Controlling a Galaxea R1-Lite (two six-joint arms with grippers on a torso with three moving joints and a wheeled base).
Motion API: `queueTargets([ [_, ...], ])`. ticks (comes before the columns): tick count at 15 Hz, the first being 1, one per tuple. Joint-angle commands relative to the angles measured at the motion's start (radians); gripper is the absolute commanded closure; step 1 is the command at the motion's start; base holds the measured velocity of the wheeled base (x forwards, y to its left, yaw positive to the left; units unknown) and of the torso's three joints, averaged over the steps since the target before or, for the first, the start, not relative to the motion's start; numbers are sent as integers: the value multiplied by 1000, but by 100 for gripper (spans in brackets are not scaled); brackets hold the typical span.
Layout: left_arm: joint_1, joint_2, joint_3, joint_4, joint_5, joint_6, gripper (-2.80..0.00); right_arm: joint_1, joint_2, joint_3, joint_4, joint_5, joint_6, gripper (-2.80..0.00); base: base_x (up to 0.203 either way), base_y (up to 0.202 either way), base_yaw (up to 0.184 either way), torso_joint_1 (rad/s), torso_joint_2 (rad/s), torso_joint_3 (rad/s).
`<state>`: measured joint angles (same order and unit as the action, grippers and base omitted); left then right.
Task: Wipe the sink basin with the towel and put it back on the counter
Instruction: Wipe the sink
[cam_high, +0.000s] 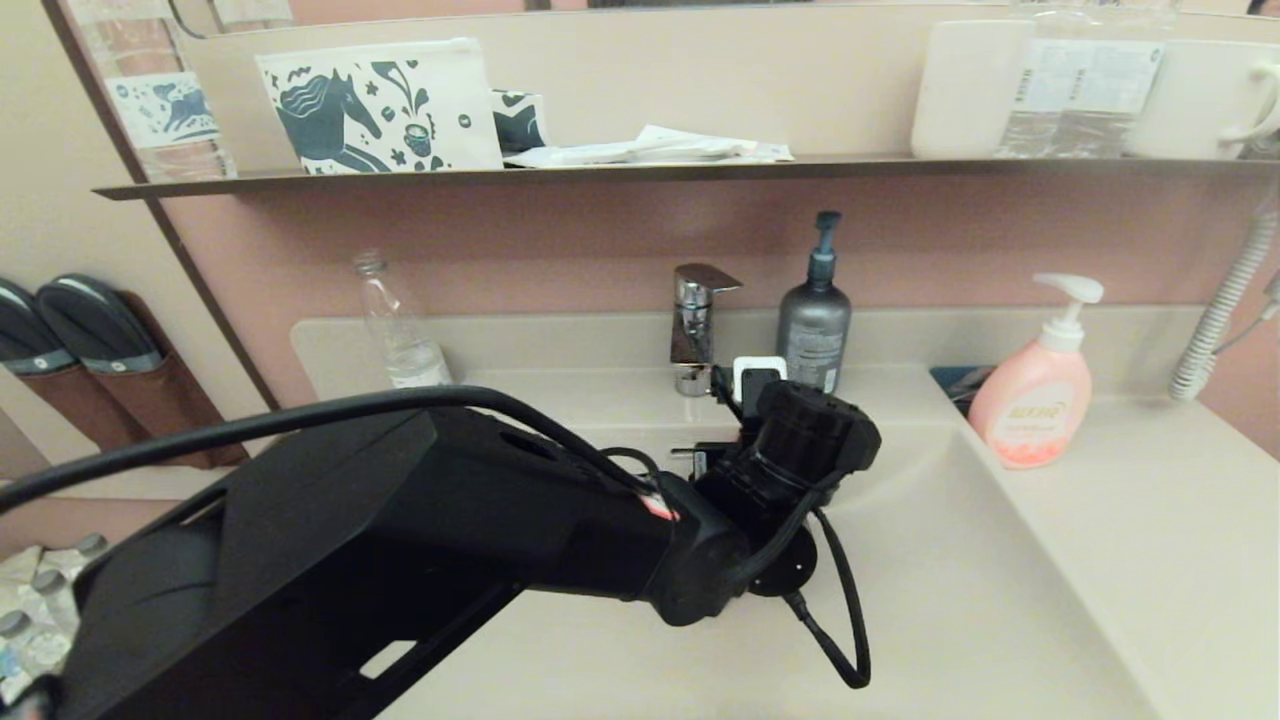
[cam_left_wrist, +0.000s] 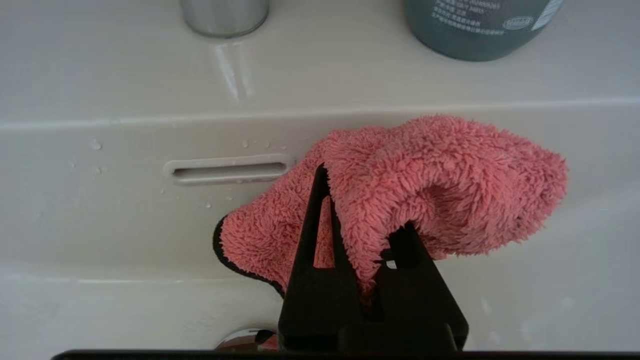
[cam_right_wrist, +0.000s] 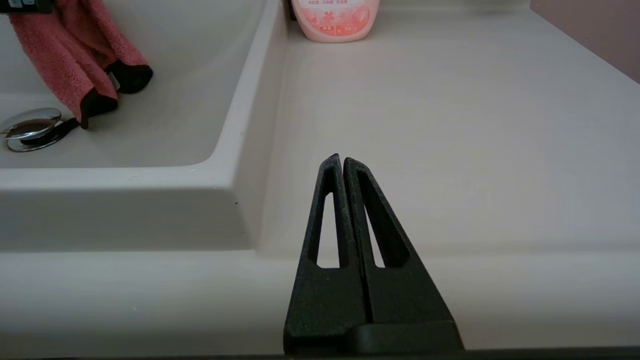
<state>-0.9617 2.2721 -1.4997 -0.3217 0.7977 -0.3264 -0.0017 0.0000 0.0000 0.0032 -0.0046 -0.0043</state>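
Counter (cam_high: 1150, 520): beige vanity top filling the head view from 3 to 6 o'clock, lower than the rim of the basin. Sink basin (cam_high: 960, 600): rectangular, sloping walls, sunk at centre; overflow slot (cam_left_wrist: 227, 170) in its back wall, chrome drain plug (cam_right_wrist: 31, 129) on its floor. Left arm (cam_high: 400, 540): black, entering from 8 o'clock and reaching into the basin below the faucet (cam_high: 697, 325). Dark grey pump bottle (cam_high: 815, 325) at 12 o'clock beside the faucet; pink soap dispenser (cam_high: 1033, 400) at 2 o'clock on the counter. Towel (cam_left_wrist: 425, 175): coral terry with black trim, hanging inside the basin near the back wall (just above the drain plug, as the right wrist view shows), bunched over the fingertips. Left gripper (cam_left_wrist: 367, 235): jaws pinched tight on a fold of the towel. Right gripper (cam_right_wrist: 342, 162): parked over the counter beside the basin's edge, fingers pressed together, holding nothing
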Motion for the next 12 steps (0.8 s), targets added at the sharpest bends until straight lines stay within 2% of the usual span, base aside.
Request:
queueTargets([
  [1, 3, 0, 4, -2, 5, 6, 0, 0, 2, 0, 0, 0, 0, 0, 0, 0, 0, 0, 0, 0],
  [4, 14, -16, 36, -2, 5, 34, 0, 0, 2, 0, 0, 0, 0, 0, 0, 0, 0, 0, 0, 0],
  [7, 37, -26, 63, -8, 5, 35, 0, 0, 2, 0, 0, 0, 0, 0, 0, 0, 0, 0, 0, 0],
  [12, 76, -45, 143, -150, 4, 117, 0, 0, 2, 0, 0, 0, 0, 0, 0, 0, 0, 0, 0, 0],
])
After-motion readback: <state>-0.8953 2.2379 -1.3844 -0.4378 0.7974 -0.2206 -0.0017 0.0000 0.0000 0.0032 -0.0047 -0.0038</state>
